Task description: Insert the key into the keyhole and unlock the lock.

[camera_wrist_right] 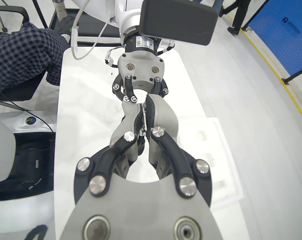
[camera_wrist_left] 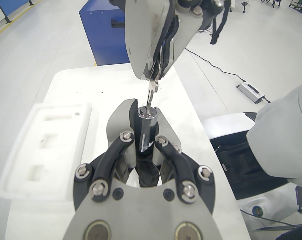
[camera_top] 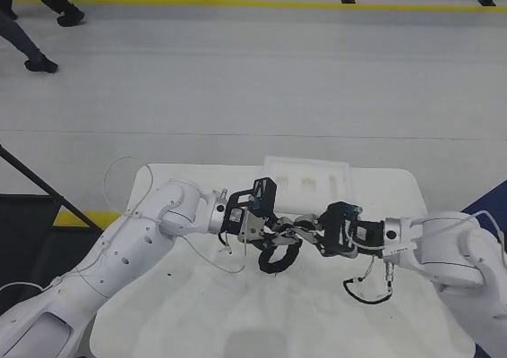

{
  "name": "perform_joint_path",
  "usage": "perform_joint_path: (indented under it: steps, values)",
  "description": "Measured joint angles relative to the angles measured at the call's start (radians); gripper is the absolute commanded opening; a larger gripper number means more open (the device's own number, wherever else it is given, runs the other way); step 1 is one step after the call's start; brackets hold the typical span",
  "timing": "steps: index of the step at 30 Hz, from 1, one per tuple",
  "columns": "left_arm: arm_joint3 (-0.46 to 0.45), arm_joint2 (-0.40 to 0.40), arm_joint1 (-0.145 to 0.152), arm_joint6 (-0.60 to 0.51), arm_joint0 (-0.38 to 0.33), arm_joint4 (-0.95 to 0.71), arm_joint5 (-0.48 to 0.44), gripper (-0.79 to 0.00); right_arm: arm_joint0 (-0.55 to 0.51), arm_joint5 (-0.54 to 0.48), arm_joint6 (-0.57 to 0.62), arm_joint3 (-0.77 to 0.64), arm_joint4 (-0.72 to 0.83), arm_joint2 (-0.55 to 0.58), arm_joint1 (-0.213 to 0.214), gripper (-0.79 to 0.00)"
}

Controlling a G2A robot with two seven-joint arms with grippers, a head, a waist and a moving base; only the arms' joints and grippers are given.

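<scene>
Above the tabletop (camera_wrist_left: 90,83), the left pincer (camera_wrist_left: 146,112) clamps the chrome lock (camera_wrist_left: 147,126), and the right pincer (camera_wrist_left: 154,76) pinches the key (camera_wrist_left: 152,92), its tip seemingly just inside the keyhole (camera_wrist_left: 147,111); any tilt could jam it.

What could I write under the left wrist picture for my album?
The left gripper grips the lock while the right gripper holds the key with its tip at the keyhole.

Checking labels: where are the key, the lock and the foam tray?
key (camera_wrist_left: 151,93): left wrist view, on its blade.
lock (camera_wrist_left: 147,117): left wrist view, on its chrome end.
foam tray (camera_wrist_left: 73,151): left wrist view, on its bare rim.
</scene>
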Motion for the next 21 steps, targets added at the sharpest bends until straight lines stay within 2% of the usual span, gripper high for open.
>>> perform_joint_path:
  steps: [4, 9, 12, 16, 17, 18, 19, 21]
  values:
    - [-0.001, -0.007, -0.001, -0.005, 0.004, 0.007, 0.008, -0.785, 0.006, 0.079, 0.106, -0.001, 0.124, -0.005, 0.003, -0.785]
    - [-0.013, -0.018, -0.002, -0.024, 0.013, 0.026, 0.034, -0.785, 0.017, 0.192, 0.206, -0.017, 0.209, -0.004, 0.005, -0.785]
    - [-0.024, -0.024, -0.002, -0.036, 0.019, 0.037, 0.051, -0.785, 0.017, 0.249, 0.235, -0.024, 0.252, -0.001, 0.005, -0.785]
    - [-0.034, -0.032, -0.002, -0.043, 0.027, 0.043, 0.062, -0.785, 0.017, 0.276, 0.253, -0.011, 0.308, 0.001, 0.005, -0.785]
    - [-0.037, -0.034, -0.002, -0.043, 0.029, 0.044, 0.064, -0.785, 0.017, 0.277, 0.256, -0.004, 0.323, 0.0, 0.004, -0.717]
    - [-0.04, -0.037, -0.002, -0.044, 0.031, 0.046, 0.067, -0.785, 0.02, 0.273, 0.261, 0.003, 0.343, -0.002, 0.004, -0.437]
    - [-0.042, -0.04, -0.002, -0.043, 0.034, 0.047, 0.068, -0.785, 0.023, 0.266, 0.265, 0.008, 0.356, -0.003, 0.004, 0.0]
    - [-0.042, -0.046, -0.001, -0.04, 0.04, 0.047, 0.07, -0.785, 0.029, 0.249, 0.267, 0.016, 0.374, -0.004, 0.004, 0.0]
